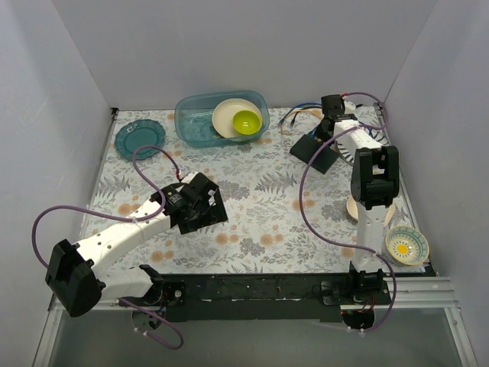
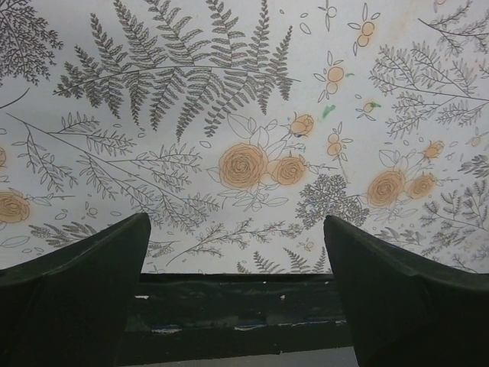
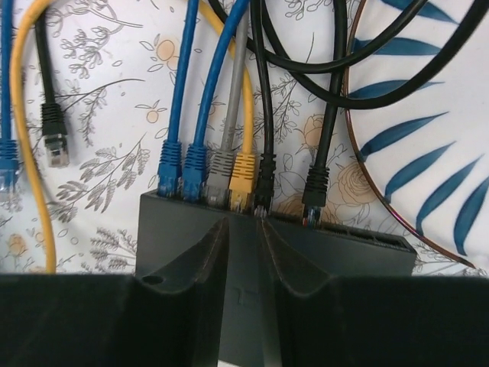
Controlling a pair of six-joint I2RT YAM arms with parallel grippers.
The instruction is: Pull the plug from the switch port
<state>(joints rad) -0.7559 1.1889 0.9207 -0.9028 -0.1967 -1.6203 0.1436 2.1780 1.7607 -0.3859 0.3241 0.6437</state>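
r gripper (image 3: 243, 229) fingers nearly together, slim gap, nothing clamped. tips sit over the far edge of the switch (image 3: 183, 229), just short of the yellow plug (image 3: 243, 180). row of plugs in the ports: 2 blue, grey, yellow, 2 black. loose black plug (image 3: 55, 141) lies on the cloth to the left. switch (image 1: 315, 149) is near the far right corner, next to a blue-striped plate (image 3: 428, 153). l gripper (image 2: 237, 222) fingers wide apart, empty, above the flowery cloth (image 1: 260, 191) toward the near left. teal tub (image 1: 199, 126) w/ green bowl (image 1: 246, 121) at far edge, teal plate (image 1: 140, 138) far left. white walls (image 1: 229, 46) round 3 sides.
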